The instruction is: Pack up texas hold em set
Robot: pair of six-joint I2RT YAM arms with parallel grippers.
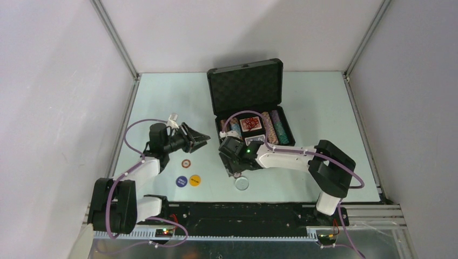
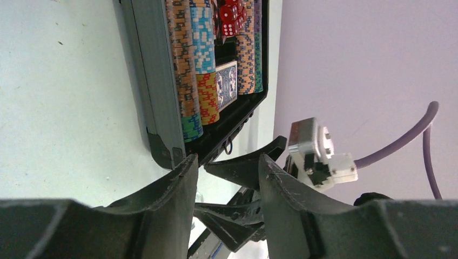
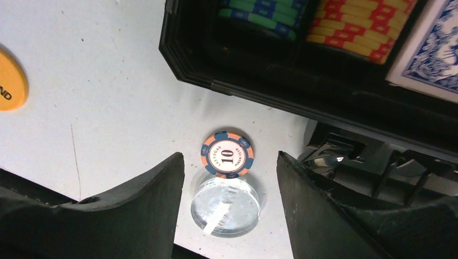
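"10" on orange poker chip (image 3: 228, 155)

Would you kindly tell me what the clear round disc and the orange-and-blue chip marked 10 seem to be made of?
The clear round disc looks like glossy transparent plastic, perhaps acrylic: the table shows through it and it catches glare. The orange-and-blue chip marked 10 looks like matte plastic or clay composite with a printed centre label; which is unclear.
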